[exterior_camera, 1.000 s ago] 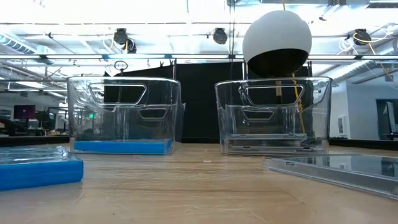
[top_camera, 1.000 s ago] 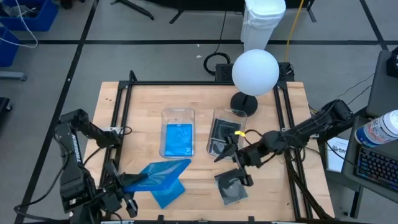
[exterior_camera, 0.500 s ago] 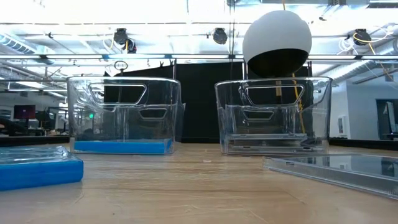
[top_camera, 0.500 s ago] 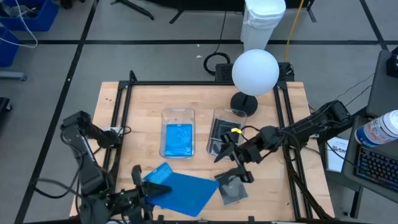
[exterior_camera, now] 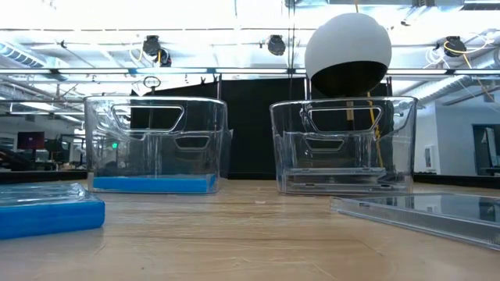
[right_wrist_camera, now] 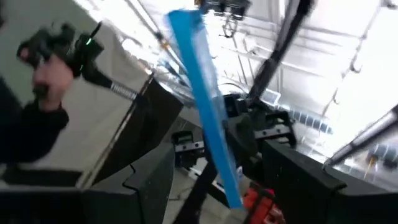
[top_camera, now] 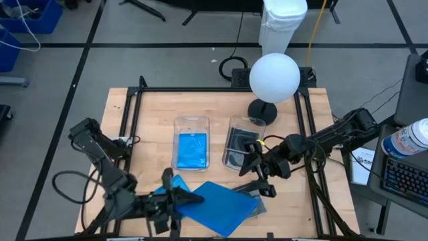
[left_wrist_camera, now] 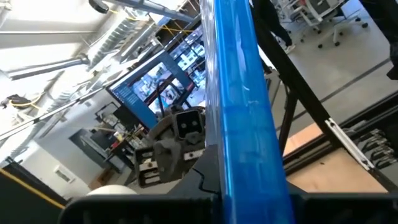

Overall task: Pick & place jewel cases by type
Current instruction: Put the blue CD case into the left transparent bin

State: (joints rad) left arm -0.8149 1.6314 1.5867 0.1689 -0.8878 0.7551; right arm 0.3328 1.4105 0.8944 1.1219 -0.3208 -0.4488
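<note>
Jewel cases, status at this moment. One blue jewel case is clamped edge-on in the left gripper, lifted off the table near its front edge and lying roughly flat, reaching out toward the right arm. From the left wrist view the same case shows as a thin blue slab running straight out from between the shut fingers. It covers most of a clear/dark case lying on the wood under it; only a corner of that one shows.

Second blue case rests flat on the table just behind the left gripper; seen low as a blue slab at the table's left.

Left bin holds a blue case flat on its floor. Right bin holds a dark case.

Right gripper hovers just in front of the right bin, fingers spread apart, holding nothing. White globe lamp stands behind the right bin.
</note>
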